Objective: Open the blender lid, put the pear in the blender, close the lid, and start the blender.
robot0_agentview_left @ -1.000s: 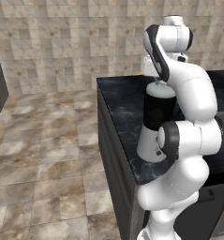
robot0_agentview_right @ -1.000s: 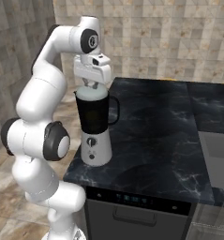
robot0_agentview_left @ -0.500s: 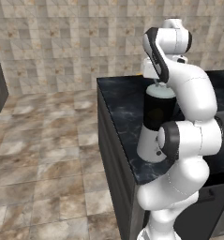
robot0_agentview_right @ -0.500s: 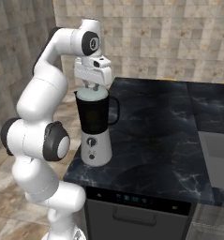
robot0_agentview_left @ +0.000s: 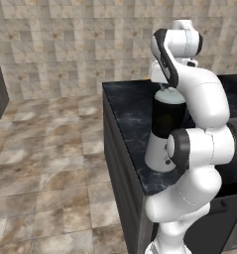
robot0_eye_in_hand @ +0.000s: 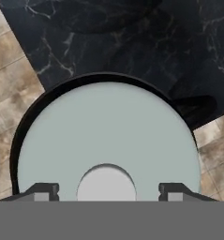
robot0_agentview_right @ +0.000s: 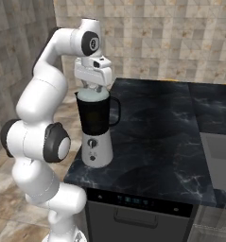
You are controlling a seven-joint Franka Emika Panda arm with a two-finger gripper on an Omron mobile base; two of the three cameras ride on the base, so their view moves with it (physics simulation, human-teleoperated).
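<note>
Fingers (robot0_eye_in_hand: 44, 191) stand wide apart in the hand view, one on each side of the small round knob (robot0_eye_in_hand: 106, 183) of the blender lid (robot0_eye_in_hand: 108, 136), with clear lid surface between each tip and the knob, so they hold nothing. Whether the tips rest on the dome itself, I cannot tell. From the right base view, the gripper (robot0_agentview_right: 94, 88) hangs straight down over the lid (robot0_agentview_right: 92, 94), right on top of it. That pale lid sits flat on the rim of the dark jar, closing it. The blender (robot0_agentview_right: 96, 127) stands upright near the front left corner of the black marble counter (robot0_agentview_right: 152, 146), its jar handle (robot0_agentview_right: 116, 112) pointing toward the counter's middle and its dark control knob (robot0_agentview_right: 91, 142) facing front. In the left base view the blender (robot0_agentview_left: 164, 130) shows half hidden behind the white arm (robot0_agentview_left: 199, 144). A yellow sliver peeks out at the counter's far edge; too small to name.
</note>
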